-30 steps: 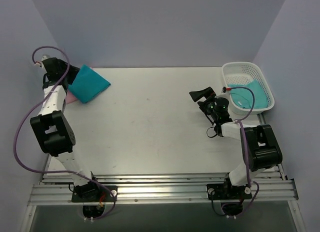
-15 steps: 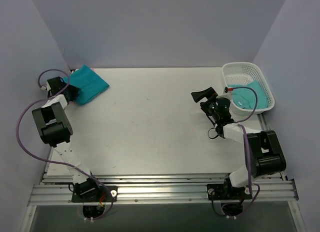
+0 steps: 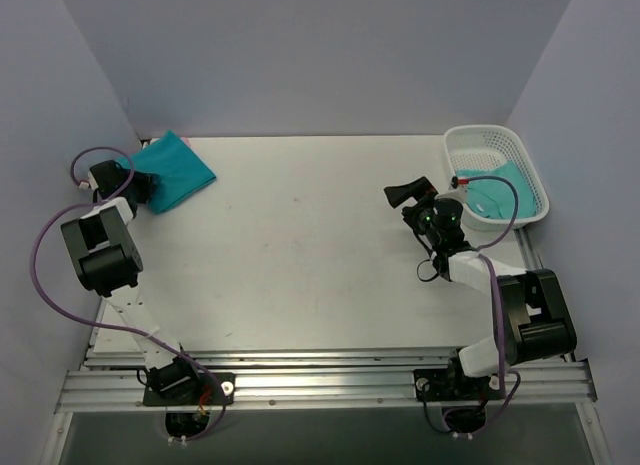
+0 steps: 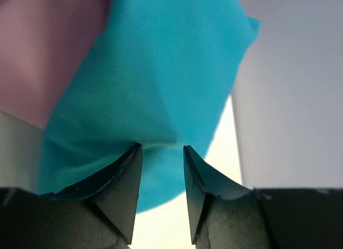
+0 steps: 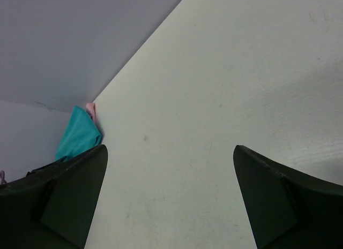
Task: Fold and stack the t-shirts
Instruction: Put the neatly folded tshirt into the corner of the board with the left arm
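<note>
A folded teal t-shirt lies at the table's far left corner on top of a pink t-shirt, which shows only as a sliver beneath it. My left gripper is at the teal shirt's near-left edge. In the left wrist view its jaws stand narrowly apart, over the teal cloth, with nothing gripped between them. My right gripper hovers wide open over bare table right of centre, with nothing between its fingers. Another teal t-shirt lies in the basket.
The white mesh basket stands at the far right corner, just behind the right arm. Walls close in the table on the left, back and right. The right wrist view shows the distant teal and pink stack against the wall.
The left arm has dropped low at the corner, and its jaws have narrowed over the teal shirt's edge. The shirt has shifted slightly left. The right arm has barely moved.
</note>
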Robot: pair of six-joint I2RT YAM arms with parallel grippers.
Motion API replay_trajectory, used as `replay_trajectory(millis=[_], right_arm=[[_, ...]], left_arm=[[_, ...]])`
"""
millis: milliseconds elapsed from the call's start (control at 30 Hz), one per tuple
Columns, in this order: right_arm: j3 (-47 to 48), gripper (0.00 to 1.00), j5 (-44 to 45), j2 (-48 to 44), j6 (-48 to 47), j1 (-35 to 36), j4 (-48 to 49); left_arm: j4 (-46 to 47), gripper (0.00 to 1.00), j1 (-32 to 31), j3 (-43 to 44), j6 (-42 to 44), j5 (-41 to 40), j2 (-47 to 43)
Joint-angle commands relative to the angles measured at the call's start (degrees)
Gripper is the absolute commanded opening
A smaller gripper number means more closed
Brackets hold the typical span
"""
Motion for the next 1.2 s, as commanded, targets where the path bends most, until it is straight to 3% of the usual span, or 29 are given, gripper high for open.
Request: replay_trajectory(millis=[0,167,333,400,500,533,567,633,667,700,733,800,833,867,933,1000,1167], right_arm=[[-0.76,0.99,0.38,-2.18,-0.86,0.41,1.36],[-0.94,0.99,0.99,-2.89,-0.94,0.67,1.1],[-0.67,1.0,3.53,-3.85,-0.94,1.37,-1.53],[1.07,1.0,9.49,-4.73,-0.42,2.25,-7.14],[3.45,1.0,21.88,-6.66,-2.34,6.81,-16.11],[5.81,1.0,24.35,-6.75,-3.74,8.22,-19.96],[6.7,1.0,25.76,-6.67,-4.36,9.97,-20.87],[8.11,1.0,23.07,-6.14,-5.68,10.34,-20.62],[8.73,1.0,21.75,-5.44,-5.95,10.52,-21.14],[9.25,1.0,20.34,-5.26,-6.13,10.61,-22.01],[9.78,1.0,19.81,-5.0,-6.74,10.95,-22.46],[10.14,1.0,20.06,-5.0,-9.11,12.71,-22.63],[10.23,1.0,20.85,-5.17,-9.47,13.32,-23.94],[10.4,1.0,21.64,-5.78,-9.73,13.85,-24.56],[10.23,1.0,23.22,-6.66,-10.69,15.79,-24.92],[9.79,1.0,24.54,-8.5,-12.44,18.06,-24.75],[12.15,1.0,25.44,-10.01,-17.19,23.08,-24.57]], left_arm=[[9.89,0.45,-0.35,-0.23,-5.38,6.52,-5.59],[15.17,0.5,-1.66,0.64,-6.97,8.91,-14.19],[10.44,0.62,-3.07,0.82,-3.02,4.53,-24.39],[8.59,0.66,-4.21,-0.32,0.57,2.94,-30.01],[1.39,0.81,-9.3,-1.9,10.31,-3.46,-37.84],[-2.89,0.89,-14.27,-2.43,14.0,-6.36,-39.6],[-4.32,0.98,-17.19,-2.95,21.96,-14.57,-43.1],[-4.35,0.94,-27.26,-8.03,32.96,-26.19,-48.37],[-1.64,0.94,-29.16,-11.45,34.33,-32.95,-49.8],[2.21,0.94,-29.61,-20.1,34.25,-31.89,-51.12],[13.39,0.94,-29.09,-25.32,32.95,-28.22,-52.09],[32.1,0.94,-23.84,-37.78,24.44,-9.64,-50.53],[33.44,0.94,-20.68,-38.11,20.23,-2.42,-48.16],[30.41,0.94,-20.04,-36.81,21.32,1.22,-44.66],[11.95,0.94,-26.85,-32.34,26.23,-13.07,-44.27],[7.19,0.94,-34.58,-32.4,31.78,-28.98,-46.11],[-2.22,0.94,-41.3,-33.02,33.55,-45.93,-52.69]])
